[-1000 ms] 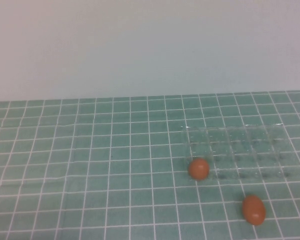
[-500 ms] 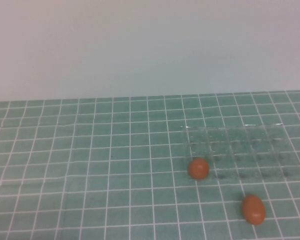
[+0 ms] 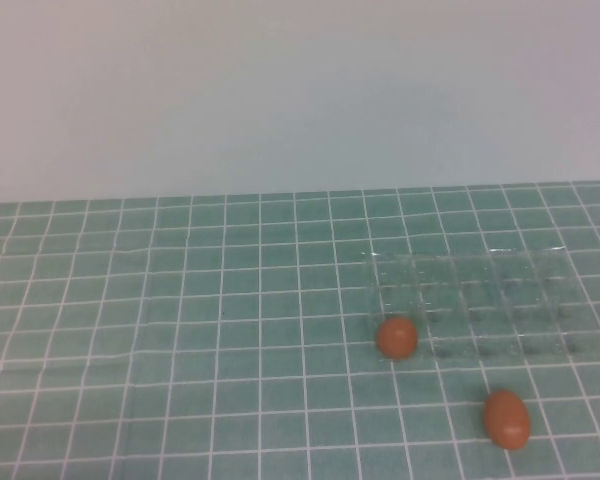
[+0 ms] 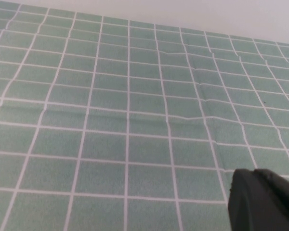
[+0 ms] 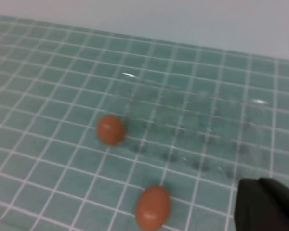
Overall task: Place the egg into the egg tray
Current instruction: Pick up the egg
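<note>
Two orange-brown eggs lie on the green tiled cloth. One egg sits in the near left cup of the clear egg tray. The other egg lies apart, nearer to me and to the right. The tray's other cups hold nothing. In the right wrist view both eggs show, the one in the tray and the near one, with the tray behind it. Only a dark part of my right gripper shows, short of the eggs. A dark part of my left gripper hangs over bare cloth. Neither arm shows in the high view.
The green cloth with white grid lines covers the table up to a plain pale wall at the back. The cloth has slight creases on the left side.
</note>
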Motion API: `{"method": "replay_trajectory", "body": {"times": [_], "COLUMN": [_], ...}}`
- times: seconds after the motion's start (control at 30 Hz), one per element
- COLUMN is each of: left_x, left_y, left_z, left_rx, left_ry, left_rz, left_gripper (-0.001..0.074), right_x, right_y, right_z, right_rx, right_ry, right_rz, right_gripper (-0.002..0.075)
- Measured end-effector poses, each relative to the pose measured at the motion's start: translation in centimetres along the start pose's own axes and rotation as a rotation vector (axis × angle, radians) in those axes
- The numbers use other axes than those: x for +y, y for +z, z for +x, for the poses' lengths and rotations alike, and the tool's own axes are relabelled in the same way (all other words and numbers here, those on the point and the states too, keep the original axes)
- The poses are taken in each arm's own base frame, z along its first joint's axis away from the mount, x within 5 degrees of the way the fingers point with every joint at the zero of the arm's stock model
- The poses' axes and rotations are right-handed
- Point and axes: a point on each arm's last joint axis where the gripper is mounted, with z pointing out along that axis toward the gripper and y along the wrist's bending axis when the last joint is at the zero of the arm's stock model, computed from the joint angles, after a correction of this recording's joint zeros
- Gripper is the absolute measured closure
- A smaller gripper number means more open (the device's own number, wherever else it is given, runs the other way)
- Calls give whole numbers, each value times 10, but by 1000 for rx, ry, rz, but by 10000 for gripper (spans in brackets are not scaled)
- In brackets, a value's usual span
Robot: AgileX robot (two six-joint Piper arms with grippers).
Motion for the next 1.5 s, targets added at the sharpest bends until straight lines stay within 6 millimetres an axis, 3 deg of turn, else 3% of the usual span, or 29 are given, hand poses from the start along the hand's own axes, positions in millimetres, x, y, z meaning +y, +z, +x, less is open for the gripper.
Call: {"method": "replay_trajectory", "body": {"times": [0.23, 0.33, 0.5, 0.7, 0.87, 1.1, 1.4, 1.5], "left_x": [0, 0, 0, 0, 0, 0, 0, 0], "left_y": [0, 0, 0, 0, 0, 0, 0, 0], "left_z": [0, 0, 0, 0, 0, 0, 0, 0], "left_rx": [0, 0, 0, 0, 0, 0, 0, 0], "left_ry": [0, 0, 0, 0, 0, 0, 0, 0], "left_rz": [0, 0, 0, 0, 0, 0, 0, 0], "left_gripper": [736, 736, 736, 736, 736, 736, 736, 736], "right_x": [3, -2, -12, 4, 25, 28, 37, 41], "right_y": [-27, -19, 14, 57, 98, 153, 207, 221], "right_z": [-54, -68, -78, -78, -70, -58, -34, -24], "right_rx": [30, 167, 446, 636, 742, 770, 862, 915], "right_ry": [8, 78, 102, 62, 148, 209, 205, 202], "right_rz": [-31, -62, -49, -40, 22, 119, 50, 37], "right_gripper": [727, 727, 727, 727, 727, 727, 724, 670]}}
